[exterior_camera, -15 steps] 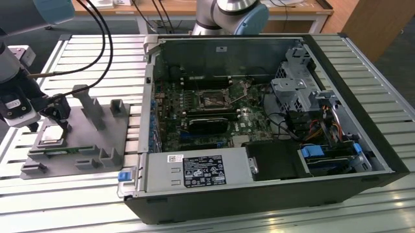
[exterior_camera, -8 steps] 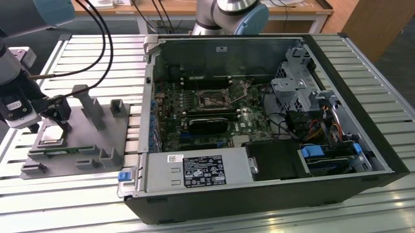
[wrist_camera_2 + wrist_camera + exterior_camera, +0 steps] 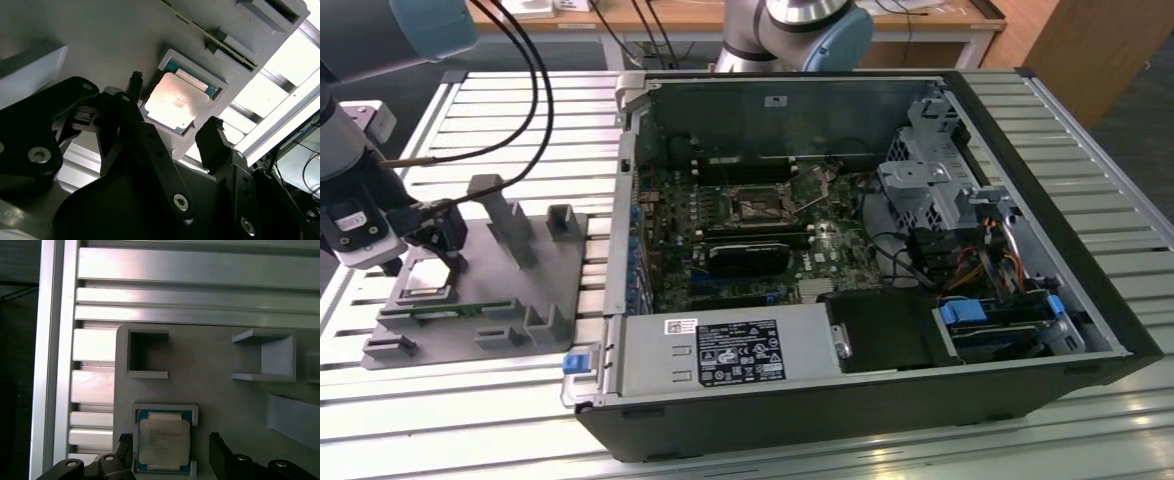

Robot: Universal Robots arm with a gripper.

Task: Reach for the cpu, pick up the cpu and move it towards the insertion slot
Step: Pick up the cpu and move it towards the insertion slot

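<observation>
One cpu (image 3: 164,442) lies in a pocket of the grey tray (image 3: 500,285); one insertion slot (image 3: 758,207) sits well apart inside the computer (image 3: 854,400). The arm's single claw (image 3: 170,438) hangs released, fingers (image 3: 216,445) flanking the cpu.

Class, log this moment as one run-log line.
phase: reach | gripper: open, straddling cpu | cpu: seated in grey fixture, not lifted | insertion slot: inside open computer case, apart from gripper

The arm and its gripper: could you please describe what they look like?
The arm is silver-grey with light-blue joint caps; black cables loop to its wrist. The gripper is black, with jointed link fingers pinned by silvery screws.
</observation>
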